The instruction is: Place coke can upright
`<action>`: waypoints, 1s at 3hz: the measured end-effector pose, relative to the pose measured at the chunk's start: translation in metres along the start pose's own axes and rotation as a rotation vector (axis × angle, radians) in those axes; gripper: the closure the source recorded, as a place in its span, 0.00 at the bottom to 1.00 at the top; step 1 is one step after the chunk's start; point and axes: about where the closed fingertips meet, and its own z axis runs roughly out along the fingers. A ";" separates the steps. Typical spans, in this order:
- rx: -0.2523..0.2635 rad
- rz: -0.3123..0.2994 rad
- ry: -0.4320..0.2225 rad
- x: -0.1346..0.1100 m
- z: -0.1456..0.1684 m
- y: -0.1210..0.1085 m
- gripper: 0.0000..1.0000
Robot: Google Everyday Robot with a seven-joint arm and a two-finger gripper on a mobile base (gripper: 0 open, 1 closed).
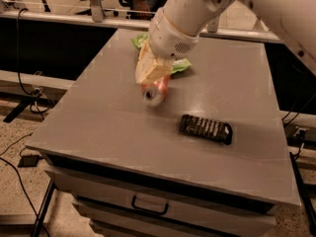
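The coke can (157,90) is red, with its silver end facing down and toward the camera. It hangs tilted just under my gripper (154,76), near the middle of the grey table (94,127). The tan fingers (148,68) are closed around the can's upper part. The white arm comes down from the upper right and hides the can's far end. I cannot tell whether the can's lower end touches the table.
A green chip bag (180,65) lies right behind the gripper, partly hidden by it. A flat black snack bar wrapper (206,129) lies to the front right of the can. A drawer handle (149,206) is below the table's front edge.
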 end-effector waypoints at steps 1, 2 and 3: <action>0.018 -0.004 -0.038 -0.012 -0.011 -0.005 1.00; 0.018 -0.005 -0.038 -0.013 -0.011 -0.005 0.98; 0.017 -0.007 -0.038 -0.014 -0.010 -0.005 0.75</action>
